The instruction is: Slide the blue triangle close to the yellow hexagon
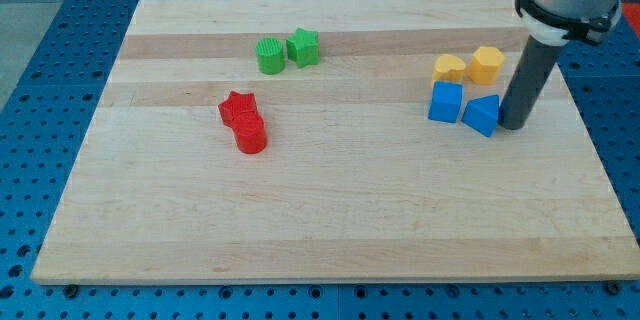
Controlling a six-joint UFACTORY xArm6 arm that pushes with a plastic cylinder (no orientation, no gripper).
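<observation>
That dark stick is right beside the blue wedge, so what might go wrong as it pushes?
My tip sits at the blue triangle's right side, so a push from here would send it left, not up toward the yellow hexagon. The blue cube stands just left of it and may get shoved along. The yellow heart is close too and could be bumped.

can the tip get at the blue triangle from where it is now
Probably yes. My tip stands right beside the blue triangle, on the view's right of it, touching or nearly so, with nothing between them. The yellow hexagon sits just above the triangle toward the view's top, and the blue cube flanks its left.
</observation>
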